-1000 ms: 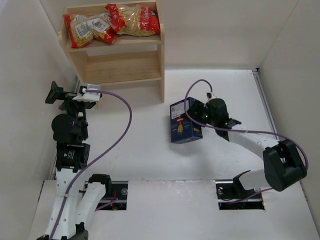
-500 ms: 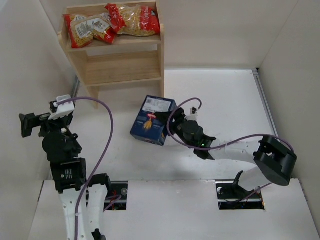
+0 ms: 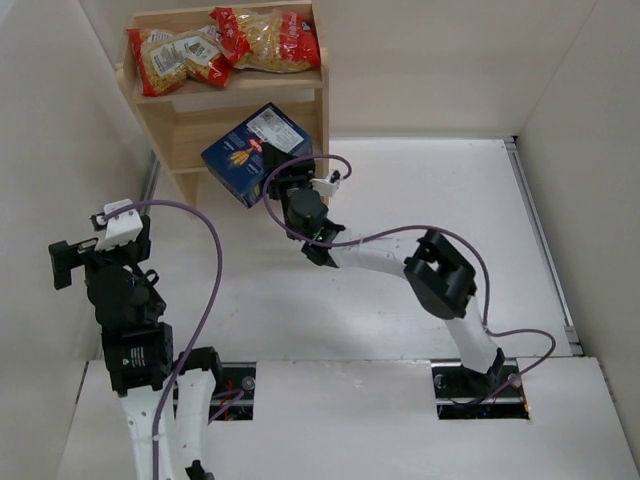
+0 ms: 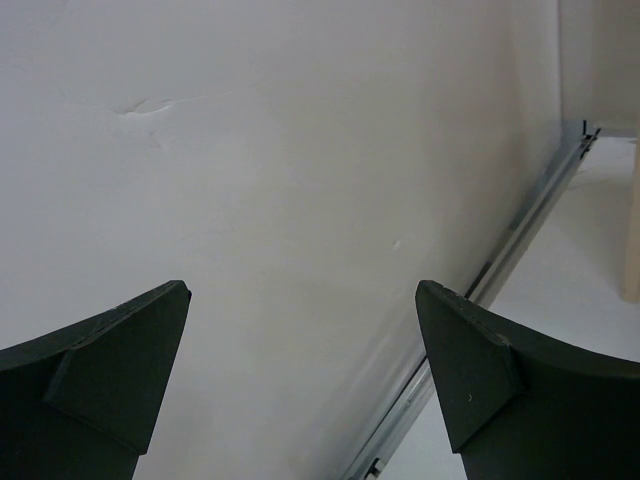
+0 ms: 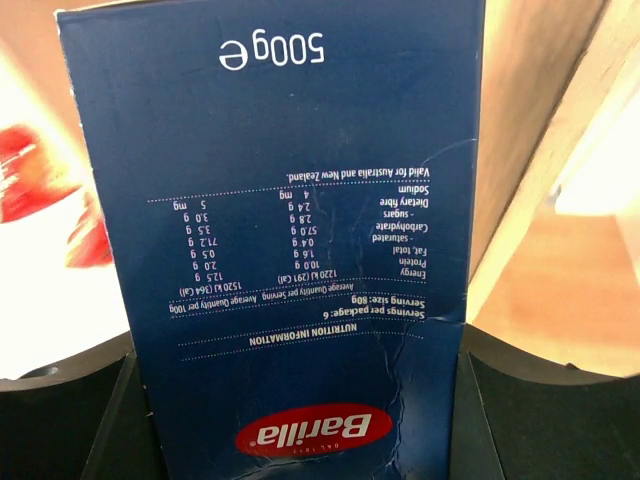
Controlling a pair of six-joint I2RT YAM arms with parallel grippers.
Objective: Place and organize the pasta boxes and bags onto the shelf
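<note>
My right gripper (image 3: 290,180) is shut on the dark blue pasta box (image 3: 256,152) and holds it in the air, tilted, in front of the wooden shelf (image 3: 322,100), level with its lower tier. In the right wrist view the box (image 5: 290,230) fills the space between both fingers, its narrow printed side towards the camera. Two bags of yellow pasta with red ends lie on the top tier: one at the left (image 3: 172,58), one at the right (image 3: 268,40). My left gripper (image 4: 300,380) is open and empty, facing the left wall.
White walls enclose the table on the left, back and right. A metal rail (image 4: 500,260) runs along the foot of the left wall. A shelf leg (image 4: 630,220) shows at the right edge of the left wrist view.
My right arm has carried the box from the middle of the table up and left to the front of the shelf. My left arm has swung back towards the left wall.
</note>
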